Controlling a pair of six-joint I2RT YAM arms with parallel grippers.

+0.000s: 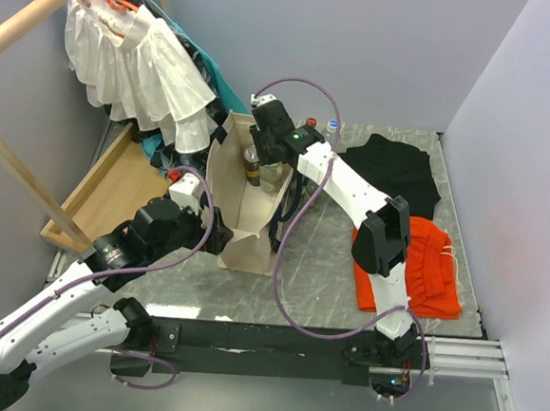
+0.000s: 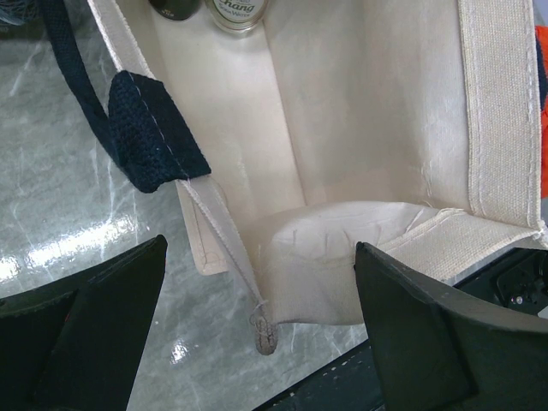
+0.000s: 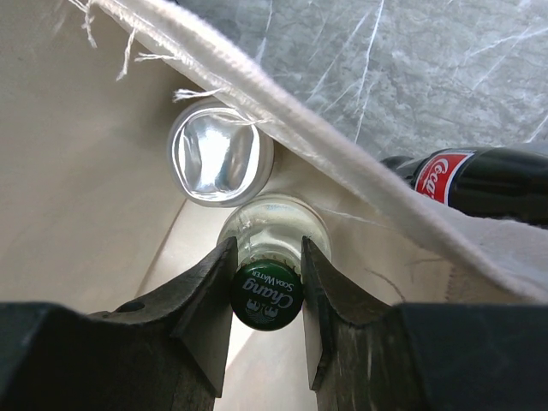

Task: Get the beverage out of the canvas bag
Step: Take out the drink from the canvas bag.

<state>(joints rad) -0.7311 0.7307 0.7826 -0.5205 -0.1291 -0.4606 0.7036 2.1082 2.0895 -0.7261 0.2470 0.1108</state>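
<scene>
The cream canvas bag point(image 1: 245, 217) stands open-topped at mid-table, its navy handle point(image 2: 145, 128) hanging outside. My right gripper point(image 3: 267, 257) reaches down into the bag and is shut on the neck of the beverage, a clear glass bottle point(image 3: 274, 224) with a green "Chang Soda Water" cap point(image 3: 266, 295). A silvery round-topped container point(image 3: 218, 158) stands just behind it in the bag. My left gripper point(image 2: 261, 282) is open up at the bag's near upper edge, which lies between its spread fingers. From above, the right gripper point(image 1: 265, 152) is over the bag's mouth.
A Coca-Cola bottle point(image 3: 479, 175) stands outside the bag on the marble table. A white ruffled garment point(image 1: 138, 66) hangs at the back left above a wooden tray point(image 1: 114, 188). Black cloth point(image 1: 392, 172) and an orange garment point(image 1: 423, 265) lie to the right.
</scene>
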